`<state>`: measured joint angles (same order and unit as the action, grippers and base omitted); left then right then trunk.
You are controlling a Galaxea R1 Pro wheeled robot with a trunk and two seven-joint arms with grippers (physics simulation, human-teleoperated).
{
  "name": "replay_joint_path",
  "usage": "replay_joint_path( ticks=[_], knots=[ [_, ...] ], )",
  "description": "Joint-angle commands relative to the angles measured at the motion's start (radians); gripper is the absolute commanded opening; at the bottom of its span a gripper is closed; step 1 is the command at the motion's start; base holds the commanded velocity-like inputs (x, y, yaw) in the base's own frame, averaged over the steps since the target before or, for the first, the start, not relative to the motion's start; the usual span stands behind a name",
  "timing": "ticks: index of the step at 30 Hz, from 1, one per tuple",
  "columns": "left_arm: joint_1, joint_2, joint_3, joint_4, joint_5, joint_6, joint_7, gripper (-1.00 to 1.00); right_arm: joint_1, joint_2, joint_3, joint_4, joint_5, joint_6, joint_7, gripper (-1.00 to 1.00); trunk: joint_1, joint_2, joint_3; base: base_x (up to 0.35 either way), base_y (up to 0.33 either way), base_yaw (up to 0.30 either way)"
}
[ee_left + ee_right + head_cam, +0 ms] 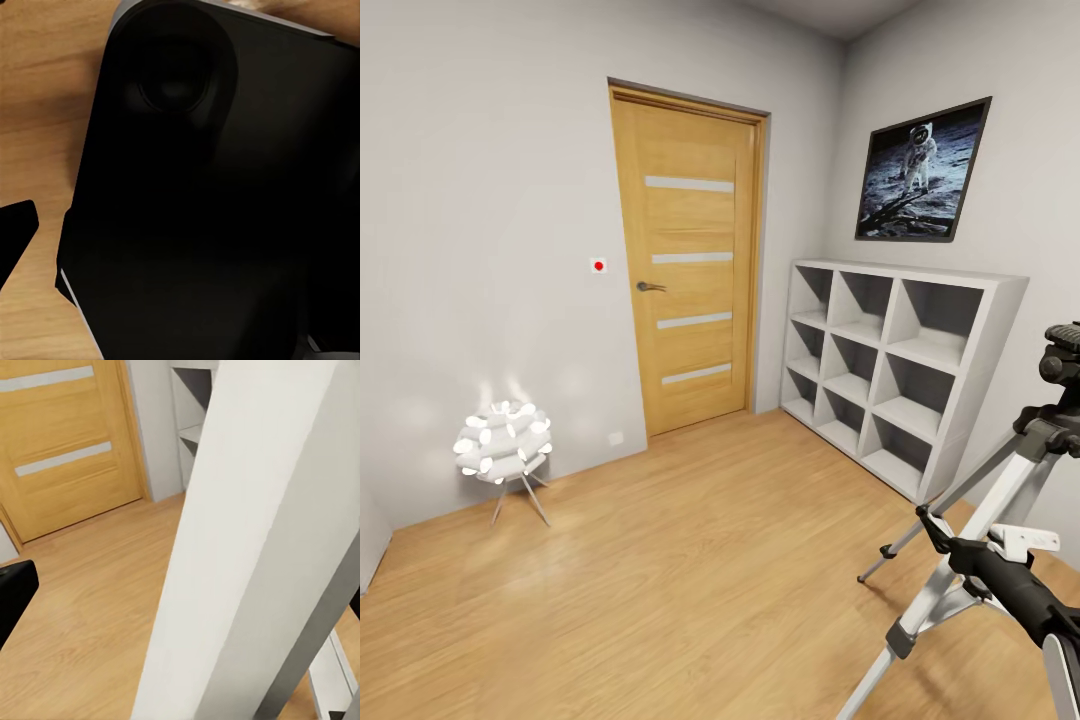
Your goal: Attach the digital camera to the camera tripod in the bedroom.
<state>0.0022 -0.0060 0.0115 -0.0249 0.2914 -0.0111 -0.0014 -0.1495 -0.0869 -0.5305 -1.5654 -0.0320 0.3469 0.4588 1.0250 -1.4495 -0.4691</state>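
Although I am in the pale grey-walled bedroom with its light wood floor (690,570), the job looks barely begun from here. The tall camera tripod (1000,520), with silver-grey telescopic legs, black joints and a black head, stands at the right edge of my head view, in front of the white cube shelf unit (900,370), and my own black right arm (1000,570) reaches toward it. The part of its head I can see is cut by the frame edge, and I see nothing mounted there.

My left wrist view is crowded by a large black rounded body (217,195) very close to the lens, over wood floor. It may be part of my own base or arm, but I honestly cannot say what it is. A dark sliver at the edge (15,240) is probably one finger of my left gripper; how far it is open, or whether it holds anything, I cannot tell.

My right wrist view looks past a broad white slab (255,555) toward the oak door with frosted strips (60,457). I cannot tell the right gripper's state either.

The small black digital camera I cannot identify with any confidence, so finding it and carrying it to the tripod head remain to be done.
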Motion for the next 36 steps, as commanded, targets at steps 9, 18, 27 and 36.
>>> replay_joint_path(
  ticks=[9, 18, 27, 36],
  knots=[
    [0.001, 0.000, 0.001, -0.001, 0.005, -0.001, 0.000, 1.00, -0.001, -0.001, -0.002, -0.002, -0.003, 0.012, 0.007, 1.00, 0.000, 0.000, -0.001, 0.000, 0.000, 0.000],
    [0.000, 0.000, 0.001, -0.001, 0.005, -0.001, 0.000, 1.00, -0.001, 0.000, -0.007, -0.002, -0.003, 0.010, 0.021, 1.00, 0.000, 0.000, -0.001, 0.000, 0.000, 0.000],
    [0.000, 0.000, 0.001, -0.001, 0.005, -0.001, 0.000, 1.00, -0.001, -0.002, -0.050, -0.004, -0.002, 0.008, 0.152, 1.00, 0.000, 0.000, -0.001, 0.000, 0.000, 0.000],
    [0.000, 0.000, 0.001, -0.001, 0.005, -0.001, 0.000, 1.00, -0.001, 0.000, -0.097, -0.004, -0.001, 0.012, 0.167, 1.00, 0.000, 0.000, -0.001, 0.000, 0.000, 0.000]
  ],
)
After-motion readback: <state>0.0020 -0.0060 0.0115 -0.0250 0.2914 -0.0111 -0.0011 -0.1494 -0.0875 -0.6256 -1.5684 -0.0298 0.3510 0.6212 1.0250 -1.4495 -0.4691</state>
